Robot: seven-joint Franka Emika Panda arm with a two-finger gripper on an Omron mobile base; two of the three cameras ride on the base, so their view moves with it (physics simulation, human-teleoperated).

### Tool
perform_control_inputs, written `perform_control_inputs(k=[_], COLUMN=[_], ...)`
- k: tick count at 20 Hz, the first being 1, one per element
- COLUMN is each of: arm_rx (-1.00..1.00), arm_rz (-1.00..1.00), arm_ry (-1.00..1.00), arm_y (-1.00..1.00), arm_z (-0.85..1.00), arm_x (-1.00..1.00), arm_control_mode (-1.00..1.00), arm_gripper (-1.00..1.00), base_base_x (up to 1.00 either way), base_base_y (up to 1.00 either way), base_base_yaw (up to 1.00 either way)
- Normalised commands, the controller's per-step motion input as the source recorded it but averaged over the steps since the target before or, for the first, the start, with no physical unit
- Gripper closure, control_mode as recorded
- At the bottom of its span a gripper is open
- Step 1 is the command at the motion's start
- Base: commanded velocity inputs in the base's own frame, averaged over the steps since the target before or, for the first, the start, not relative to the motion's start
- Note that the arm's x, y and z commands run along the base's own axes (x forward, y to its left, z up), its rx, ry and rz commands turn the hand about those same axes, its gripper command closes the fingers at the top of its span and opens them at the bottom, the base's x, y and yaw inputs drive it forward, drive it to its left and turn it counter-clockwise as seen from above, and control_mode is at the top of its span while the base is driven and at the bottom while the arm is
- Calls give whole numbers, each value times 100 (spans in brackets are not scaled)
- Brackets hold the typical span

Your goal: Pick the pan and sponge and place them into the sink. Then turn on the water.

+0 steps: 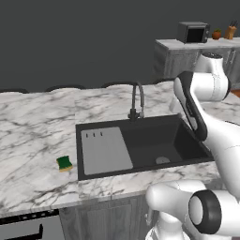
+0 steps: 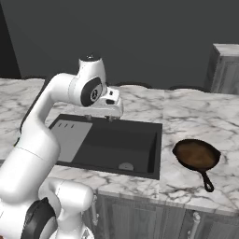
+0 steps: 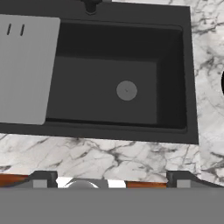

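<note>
The black sink [image 1: 78, 149] is set into the marble counter, with a grey drainboard [image 1: 105, 150] on its left and a drain [image 3: 126, 90] in the deep basin. The green and yellow sponge [image 1: 64, 163] lies on the counter left of the sink. On the counter right of the sink [image 2: 157, 154] sits the brown pan [image 2: 196, 153], its handle pointing toward the front edge. My gripper [image 2: 99, 117] hangs open above the basin's rear part, with nothing between its fingertips [image 3: 43, 177]. A dark sliver of the pan [image 3: 222, 83] shows at the hand view's right edge. No water stream is in view at the faucet [image 1: 137, 100].
A second counter at the back right carries a microwave [image 1: 193, 32] and small items [image 1: 216, 34]. A grey cabinet [image 2: 225, 70] stands beyond the pan. The counter's front edge runs just below the sink, with cabinet doors [image 2: 135, 217] under it.
</note>
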Motion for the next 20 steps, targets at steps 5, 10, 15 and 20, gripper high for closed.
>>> perform_control_inputs(k=[5, 10, 15, 20], arm_rx=[0, 0, 0, 2], arm_rz=[-1, -3, -3, -1], arm_ry=[12, 13, 14, 11], arm_y=[-45, -48, -52, -51], arm_z=[0, -9, -23, -33], arm_x=[-9, -8, -1, 13], arm_control_mode=[-100, -100, -100, -100], arm_gripper=[-100, -100, -100, -100], base_base_x=[0, 0, 0, 0], base_base_y=[0, 0, 0, 0], base_base_yaw=[0, 0, 0, 0])
